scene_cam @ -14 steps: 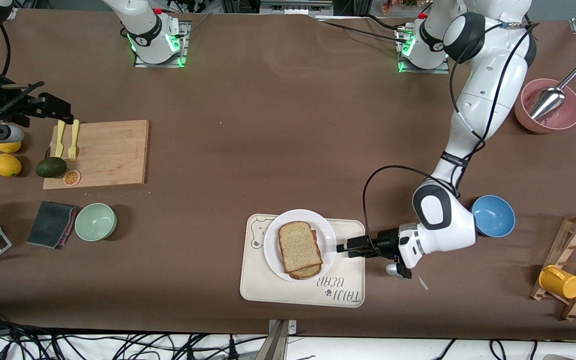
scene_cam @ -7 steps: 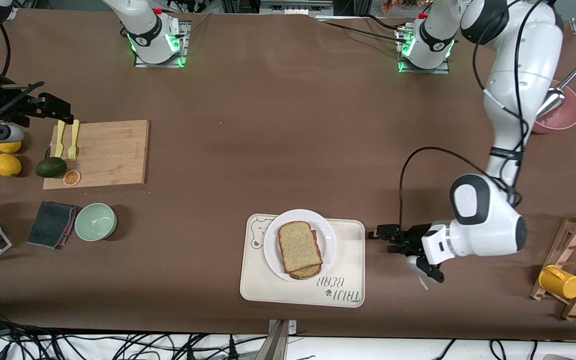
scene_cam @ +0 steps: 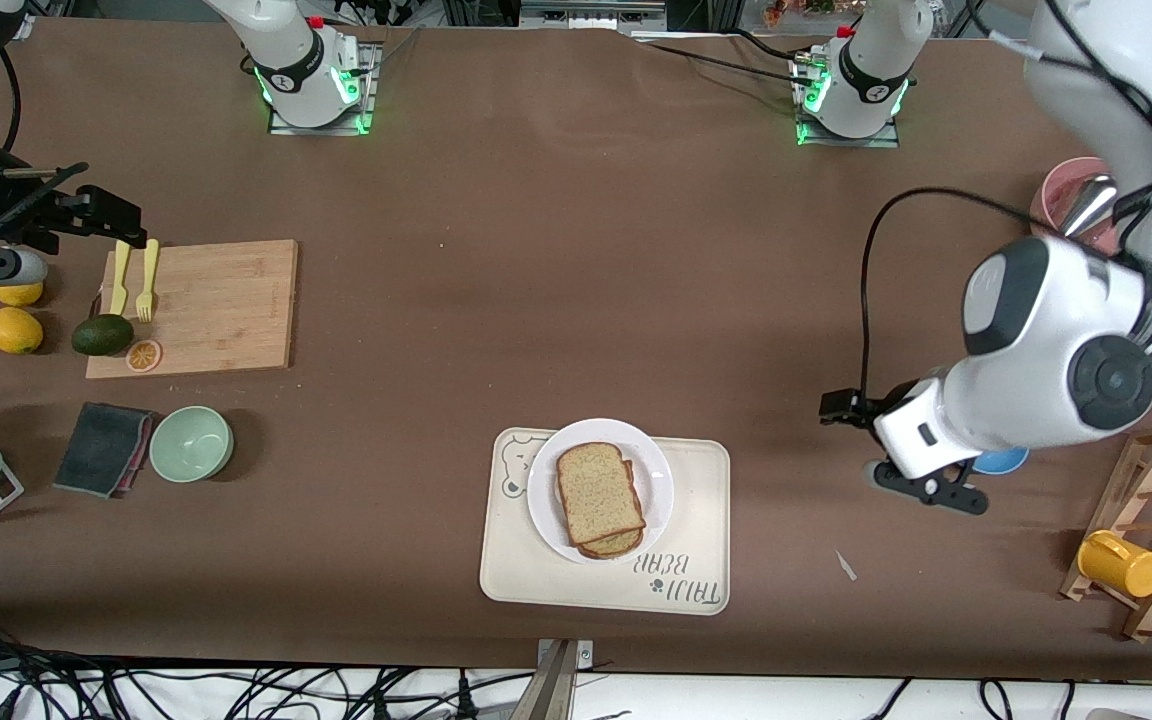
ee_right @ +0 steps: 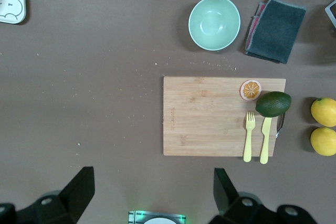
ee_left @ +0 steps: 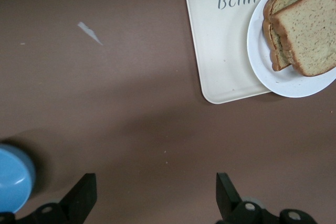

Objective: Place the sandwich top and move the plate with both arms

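At the right arm's end of the worktop (scene_cam: 576, 280), your right end effector (ee_right: 152, 195) hangs released and empty over the bare surface beside the cutting board (scene_cam: 198, 305); that arm waits, well apart from the food.

Moving toward the middle, the sandwich top (scene_cam: 598, 492) already lies flat on the lower slice, its long axis running roughly toward and away from the front camera, slightly skewed. Both sit on the plate (scene_cam: 548, 500), which rests on the cream tray (scene_cam: 696, 540) at the worktop's camera-side edge.

Further along, your left end effector (ee_left: 155, 198) is up in the air over bare worktop between the tray and the blue bowl (ee_left: 13, 177), fingers spread wide and holding nothing. Its wrist is pitched down and the forearm raised high.

What matters for you next: the plate lies from the left end effector toward the right arm's end, and the left arm is clearly the nearer one. Judging by this, the bread step looks done; moving the plate won't need your right arm brought across.
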